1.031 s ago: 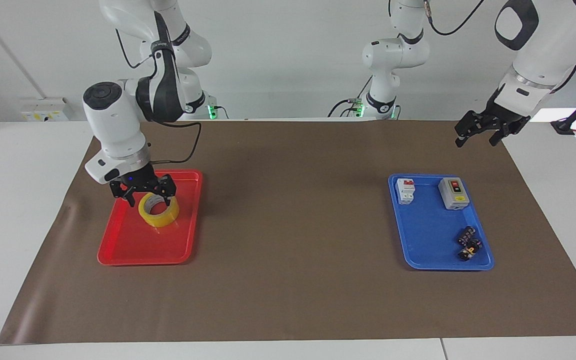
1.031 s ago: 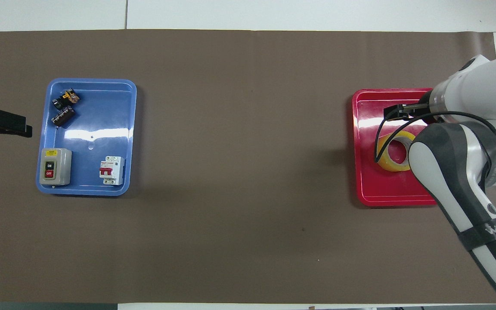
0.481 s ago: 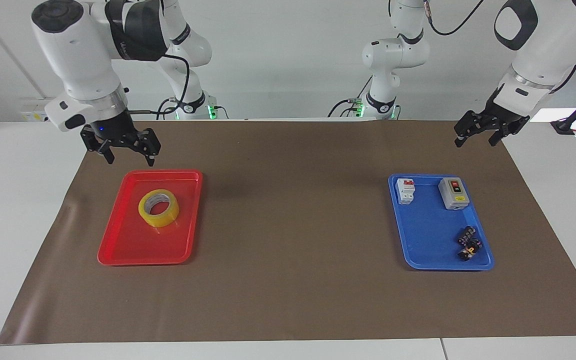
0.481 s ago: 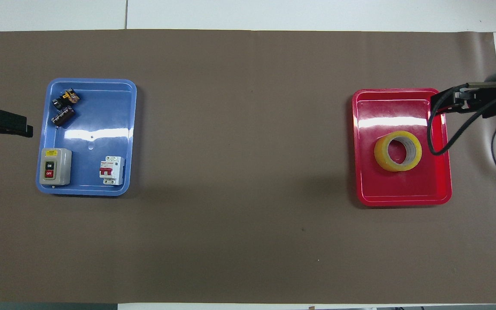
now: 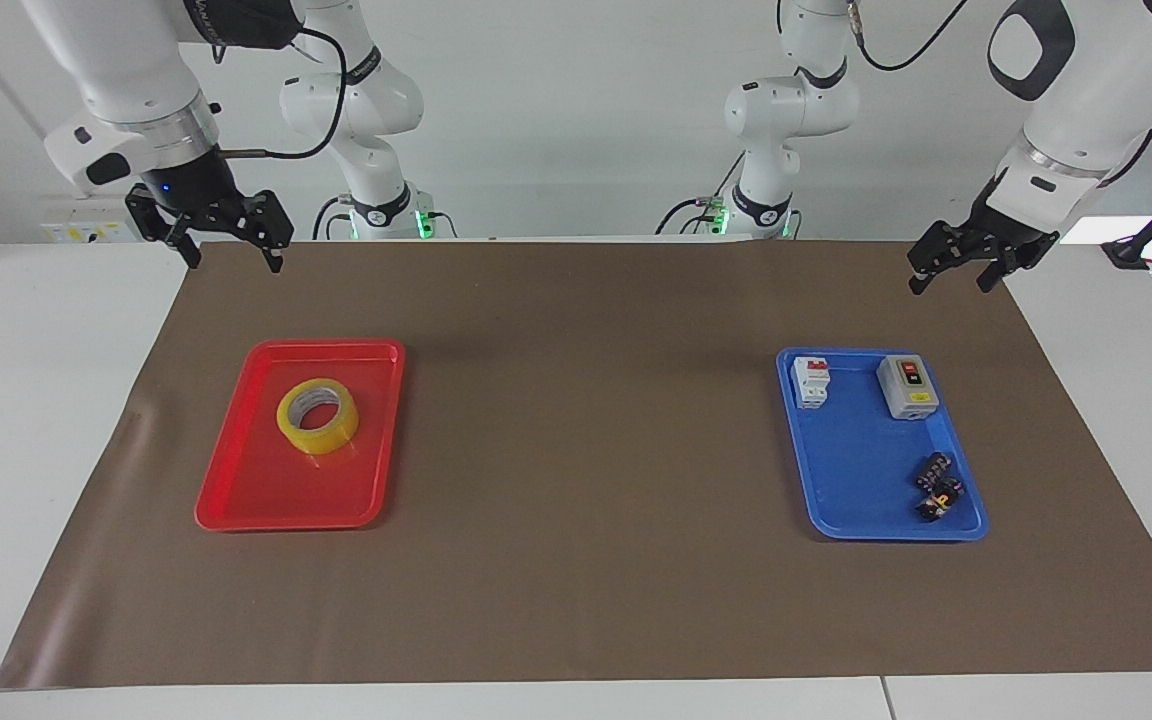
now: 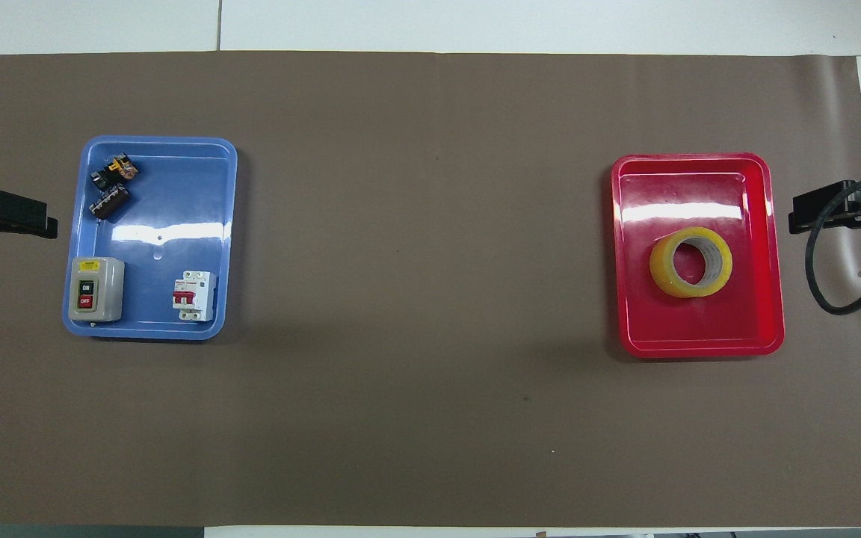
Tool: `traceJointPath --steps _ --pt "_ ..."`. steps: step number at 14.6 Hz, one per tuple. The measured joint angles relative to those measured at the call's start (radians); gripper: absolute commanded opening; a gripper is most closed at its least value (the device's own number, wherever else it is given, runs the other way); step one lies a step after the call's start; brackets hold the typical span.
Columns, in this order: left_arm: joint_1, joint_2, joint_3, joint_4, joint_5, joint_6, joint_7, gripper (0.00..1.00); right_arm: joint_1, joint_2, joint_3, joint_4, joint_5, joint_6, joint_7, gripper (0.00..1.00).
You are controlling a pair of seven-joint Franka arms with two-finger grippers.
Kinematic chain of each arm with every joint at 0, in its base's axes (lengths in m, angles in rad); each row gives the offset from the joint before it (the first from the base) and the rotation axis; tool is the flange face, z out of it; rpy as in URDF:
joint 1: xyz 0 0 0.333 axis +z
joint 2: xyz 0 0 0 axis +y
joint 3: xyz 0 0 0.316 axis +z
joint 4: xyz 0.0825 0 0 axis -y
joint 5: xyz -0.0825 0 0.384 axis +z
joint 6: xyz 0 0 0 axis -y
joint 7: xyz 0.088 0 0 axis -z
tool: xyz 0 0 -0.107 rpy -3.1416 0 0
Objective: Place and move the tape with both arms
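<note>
The tape (image 5: 317, 416) (image 6: 690, 262), a yellow ring with a white core, lies flat in the red tray (image 5: 266, 510) (image 6: 699, 347) toward the right arm's end of the table. My right gripper (image 5: 233, 262) (image 6: 812, 213) hangs open and empty in the air, over the brown mat's edge beside the red tray, well apart from the tape. My left gripper (image 5: 949, 285) (image 6: 34, 217) waits open and empty above the mat's side edge at the left arm's end, beside the blue tray.
The blue tray (image 5: 836, 520) (image 6: 161, 332) holds a grey switch box (image 5: 907, 386) (image 6: 96, 288), a white breaker (image 5: 811, 382) (image 6: 194, 295) and small dark parts (image 5: 939, 486) (image 6: 110, 193). The lower parts of my two white arms (image 5: 776, 120) stand at the robots' edge. A brown mat (image 5: 586, 450) covers the table.
My right gripper has risen off the tape in the red tray and drawn back up toward the robots and the mat's edge. The tape stays in the tray. The left arm has not moved.
</note>
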Motion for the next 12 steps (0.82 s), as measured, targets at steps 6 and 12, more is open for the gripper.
traceJointPath --steps 6,12 --pt "0.0 0.0 0.0 0.0 0.0 0.0 0.0 1.0 0.003 0.003 0.003 0.014 0.019 -0.003 -0.017 1.0" --pt "0.0 0.0 0.0 0.0 0.0 0.0 0.0 1.0 0.003 0.005 0.005 0.014 0.019 -0.003 -0.017 1.0"
